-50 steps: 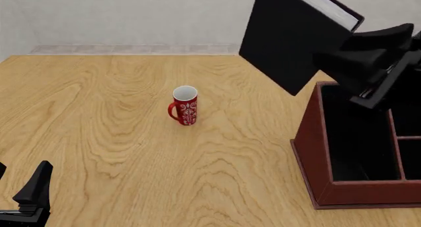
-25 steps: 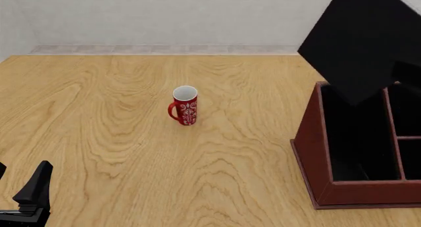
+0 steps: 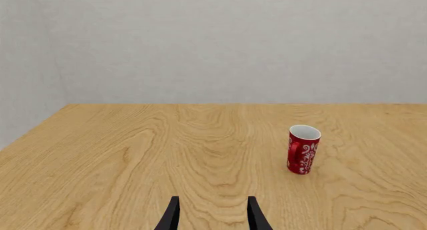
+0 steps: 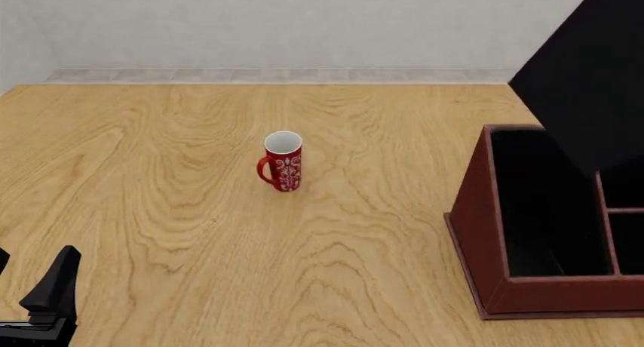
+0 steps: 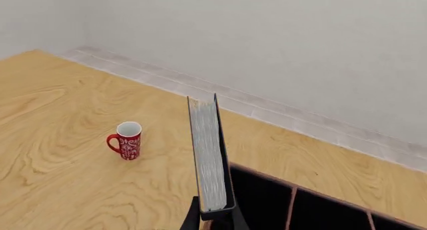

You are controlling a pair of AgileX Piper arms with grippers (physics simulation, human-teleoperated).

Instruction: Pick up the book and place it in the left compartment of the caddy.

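- While the book (image 4: 593,83) hangs tilted in the air at the right edge of the front view, its lowest corner sits over the far end of the caddy (image 4: 481,234), above the long left compartment (image 4: 544,211) and not down inside it.
- From the right wrist view the book (image 5: 210,155) is seen edge-on, white pages toward the camera between two black covers, and the right claw (image 5: 213,217) is closed on its near end, one dark finger on each cover.
- In that same view the caddy's black sections (image 5: 293,205) lie below and beyond the book.
- The right claw itself is out of the front view; only the book's black cover shows there.
- The left claw (image 3: 212,215) has its two fingers parted with bare table between them, holding nothing; it sits low over the near left part of the table (image 4: 151,234).
- A red mug (image 4: 283,161) with a white pattern stands upright mid-table, well apart from the caddy and from both claws.
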